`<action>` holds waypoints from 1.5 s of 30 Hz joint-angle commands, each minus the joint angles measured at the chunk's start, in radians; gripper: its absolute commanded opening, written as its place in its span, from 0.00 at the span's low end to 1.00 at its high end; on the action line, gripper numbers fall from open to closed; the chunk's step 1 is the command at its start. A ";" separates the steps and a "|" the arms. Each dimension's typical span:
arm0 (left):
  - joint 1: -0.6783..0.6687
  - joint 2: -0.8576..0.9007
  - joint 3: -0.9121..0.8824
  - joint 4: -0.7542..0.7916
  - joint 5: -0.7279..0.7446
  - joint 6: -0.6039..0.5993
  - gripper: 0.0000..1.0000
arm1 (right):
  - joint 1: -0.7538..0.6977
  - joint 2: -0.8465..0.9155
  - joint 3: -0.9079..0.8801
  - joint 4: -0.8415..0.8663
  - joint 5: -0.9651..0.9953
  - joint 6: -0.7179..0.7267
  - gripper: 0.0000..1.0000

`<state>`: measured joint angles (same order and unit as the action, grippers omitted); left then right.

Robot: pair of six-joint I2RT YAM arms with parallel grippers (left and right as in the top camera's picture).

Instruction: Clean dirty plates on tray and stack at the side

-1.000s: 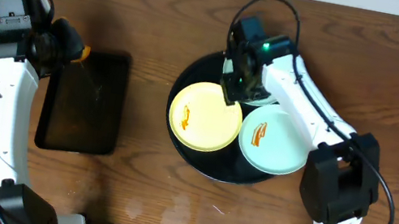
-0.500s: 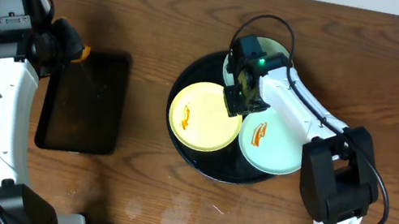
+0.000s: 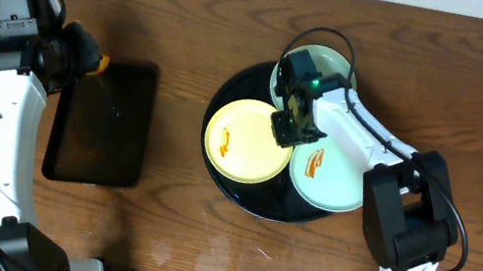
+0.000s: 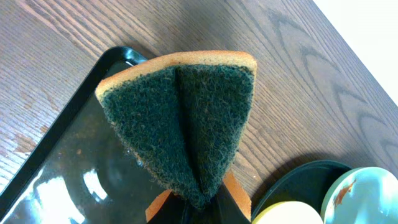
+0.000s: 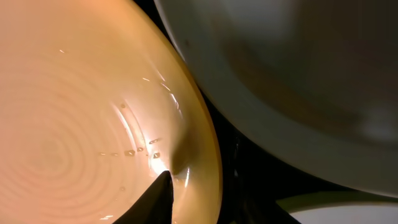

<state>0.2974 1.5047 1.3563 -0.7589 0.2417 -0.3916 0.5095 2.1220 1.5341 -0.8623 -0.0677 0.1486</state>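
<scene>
Right gripper [image 3: 286, 128] shifted onto yellow plate [image 3: 238, 141] rim, partly open, whether closing untellable, left gripper [image 3: 86, 57] still holding sponge [image 4: 186, 118]

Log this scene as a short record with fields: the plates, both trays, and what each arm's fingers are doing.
round tray: black; yellow and front mint plates on it
yellow plate: orange smear
front mint plate: orange smear
back mint plate: tray's far edge, partly under right arm
left fingers: shut on sponge, by rectangular tray corner
right fingers: at yellow plate's right rim; partly open, whether closing unclear
</scene>
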 commanded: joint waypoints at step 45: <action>-0.073 0.016 0.048 -0.084 -0.249 0.021 0.07 | 0.006 0.010 0.003 0.051 0.004 0.019 0.01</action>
<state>0.2146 1.5929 1.3083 -0.8185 -0.0097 -0.4248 0.5091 2.1220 1.5341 -0.8093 -0.0502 0.1535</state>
